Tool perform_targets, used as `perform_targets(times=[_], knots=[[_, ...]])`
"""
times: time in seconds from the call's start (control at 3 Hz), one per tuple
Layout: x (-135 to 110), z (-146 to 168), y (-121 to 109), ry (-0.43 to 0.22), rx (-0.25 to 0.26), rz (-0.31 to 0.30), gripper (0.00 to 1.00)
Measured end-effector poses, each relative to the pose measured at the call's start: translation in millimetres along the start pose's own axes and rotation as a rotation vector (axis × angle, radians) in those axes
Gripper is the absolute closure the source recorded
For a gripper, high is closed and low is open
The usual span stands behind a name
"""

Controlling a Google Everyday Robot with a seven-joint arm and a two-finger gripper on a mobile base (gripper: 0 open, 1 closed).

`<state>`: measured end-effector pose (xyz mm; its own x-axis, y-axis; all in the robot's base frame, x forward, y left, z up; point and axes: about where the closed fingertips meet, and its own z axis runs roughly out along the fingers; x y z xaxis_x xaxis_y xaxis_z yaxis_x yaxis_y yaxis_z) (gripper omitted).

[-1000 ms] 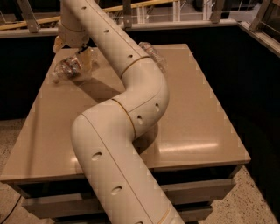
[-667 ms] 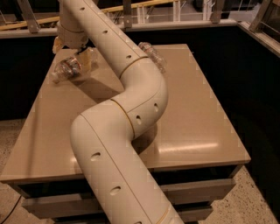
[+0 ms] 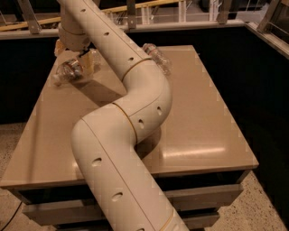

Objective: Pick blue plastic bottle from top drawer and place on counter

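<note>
The robot's arm (image 3: 135, 117) rises from the bottom of the view, bends at an elbow above the middle of the table (image 3: 203, 117), and reaches to the far left corner. There the gripper (image 3: 76, 56) hangs low over the table top, pointing downward. Its two tan fingers (image 3: 93, 61) stand well apart, one on each side of the wrist, so they are spread and grip nothing. The blue plastic bottle (image 3: 67, 71) lies on its side on the table, just beside the gripper on its near-left side, close to the left edge. It looks clear and ribbed; its label I cannot make out. Whether a finger touches the bottle, I cannot tell. A second clear bottle (image 3: 158, 56) also lies on its side at the far part of the table, to the right of the arm and partly hidden behind it, well apart from the first one. The table top is smooth and beige, with a bright reflection near the front right. Under its near edge, the pale front of the top drawer (image 3: 212, 193) runs along the width of the table. Behind the table there is a railing (image 3: 135, 9), and a speckled floor (image 3: 266, 203) shows at the lower right.
</note>
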<state>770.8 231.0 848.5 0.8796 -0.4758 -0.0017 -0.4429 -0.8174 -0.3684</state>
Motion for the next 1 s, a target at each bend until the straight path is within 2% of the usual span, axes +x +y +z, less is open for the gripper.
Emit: perform_targets(times=[1.0], knots=[[2.8,10.4,6.1,0.01,-0.035,0.012,0.26]])
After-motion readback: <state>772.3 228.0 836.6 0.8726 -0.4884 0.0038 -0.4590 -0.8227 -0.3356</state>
